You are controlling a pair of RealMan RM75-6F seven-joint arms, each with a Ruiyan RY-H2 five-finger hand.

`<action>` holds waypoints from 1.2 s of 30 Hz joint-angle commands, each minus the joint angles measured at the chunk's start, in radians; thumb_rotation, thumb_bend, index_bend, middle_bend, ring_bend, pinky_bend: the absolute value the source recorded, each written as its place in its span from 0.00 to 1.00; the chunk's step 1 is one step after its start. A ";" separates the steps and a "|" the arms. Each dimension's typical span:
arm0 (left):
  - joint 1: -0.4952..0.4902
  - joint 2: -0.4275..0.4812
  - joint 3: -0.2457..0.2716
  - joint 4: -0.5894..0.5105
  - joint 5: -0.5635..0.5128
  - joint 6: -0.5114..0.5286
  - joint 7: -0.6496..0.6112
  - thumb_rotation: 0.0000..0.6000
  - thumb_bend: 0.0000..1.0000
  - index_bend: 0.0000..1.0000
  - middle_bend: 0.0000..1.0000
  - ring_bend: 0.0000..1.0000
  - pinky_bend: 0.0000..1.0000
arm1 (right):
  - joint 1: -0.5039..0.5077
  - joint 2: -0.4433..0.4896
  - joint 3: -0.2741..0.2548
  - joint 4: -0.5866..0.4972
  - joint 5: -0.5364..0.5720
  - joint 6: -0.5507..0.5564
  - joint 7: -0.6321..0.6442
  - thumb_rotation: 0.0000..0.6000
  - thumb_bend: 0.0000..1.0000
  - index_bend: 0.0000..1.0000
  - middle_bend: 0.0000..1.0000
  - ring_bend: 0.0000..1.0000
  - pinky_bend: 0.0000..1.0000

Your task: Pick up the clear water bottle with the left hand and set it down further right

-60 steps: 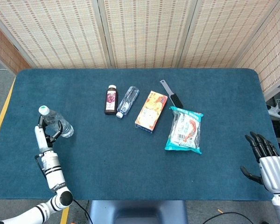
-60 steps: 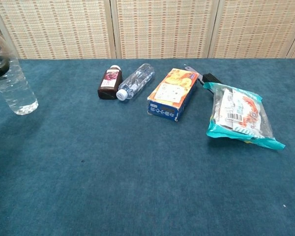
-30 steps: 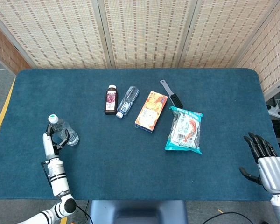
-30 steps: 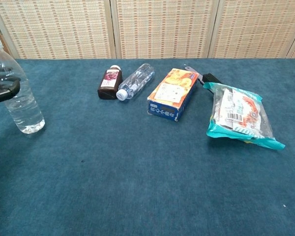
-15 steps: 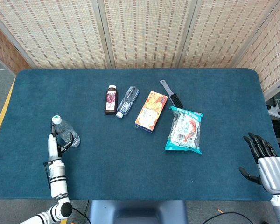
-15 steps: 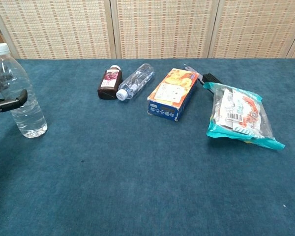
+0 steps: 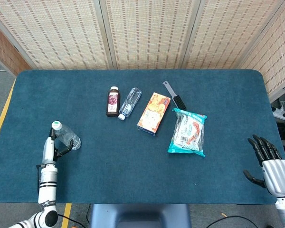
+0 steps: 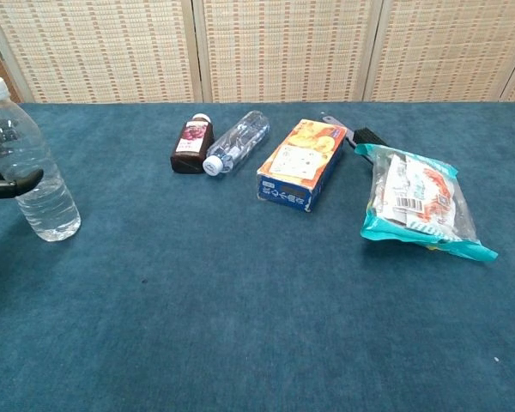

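clear water bottle [image 8: 27,167] shifted right, now standing | left hand [image 7: 54,148] still grasping it | right hand [image 7: 270,161] released

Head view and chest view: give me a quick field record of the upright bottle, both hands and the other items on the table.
upright water bottle: standing on the table, near its left edge
left hand: beside the bottle, fingers part way round it; contact unclear
right hand: at the right edge, fingers apart, holding nothing
lying clear bottle: on its side, beside the dark bottle
orange box: centre
snack bag: right of the box
brush: behind the bag
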 commanded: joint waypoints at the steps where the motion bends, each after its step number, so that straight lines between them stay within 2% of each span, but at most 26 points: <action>1: 0.008 0.031 0.006 -0.021 0.002 -0.013 0.005 1.00 0.35 0.00 0.00 0.00 0.24 | 0.000 -0.001 0.001 0.001 0.001 0.001 -0.002 1.00 0.14 0.03 0.00 0.00 0.13; 9: 0.021 0.096 0.032 -0.093 0.016 -0.046 -0.011 1.00 0.33 0.00 0.00 0.00 0.24 | 0.001 -0.002 0.001 0.000 0.001 -0.001 -0.002 1.00 0.14 0.03 0.00 0.00 0.13; 11: 0.008 0.089 0.030 -0.066 -0.012 -0.094 -0.025 1.00 0.33 0.00 0.00 0.00 0.24 | 0.001 -0.002 0.001 0.000 0.001 0.000 -0.001 1.00 0.14 0.03 0.00 0.00 0.13; 14: 0.010 0.114 0.048 -0.084 0.004 -0.112 -0.033 1.00 0.33 0.00 0.00 0.00 0.24 | 0.000 -0.001 0.001 0.001 0.000 0.002 0.001 1.00 0.14 0.03 0.00 0.00 0.13; 27: 0.021 0.257 0.112 -0.101 0.015 -0.170 0.069 1.00 0.32 0.00 0.00 0.00 0.24 | 0.002 -0.004 0.000 0.001 0.001 -0.005 -0.006 1.00 0.14 0.03 0.00 0.00 0.13; 31: 0.032 0.271 0.120 -0.072 0.024 -0.126 0.129 1.00 0.32 0.00 0.00 0.00 0.25 | 0.004 -0.006 -0.001 0.001 -0.001 -0.007 -0.009 1.00 0.14 0.03 0.00 0.00 0.13; 36: 0.059 0.190 0.097 0.064 0.016 0.030 0.248 1.00 0.39 0.01 0.00 0.00 0.26 | 0.011 -0.010 0.002 0.005 0.007 -0.020 -0.012 1.00 0.14 0.03 0.00 0.00 0.13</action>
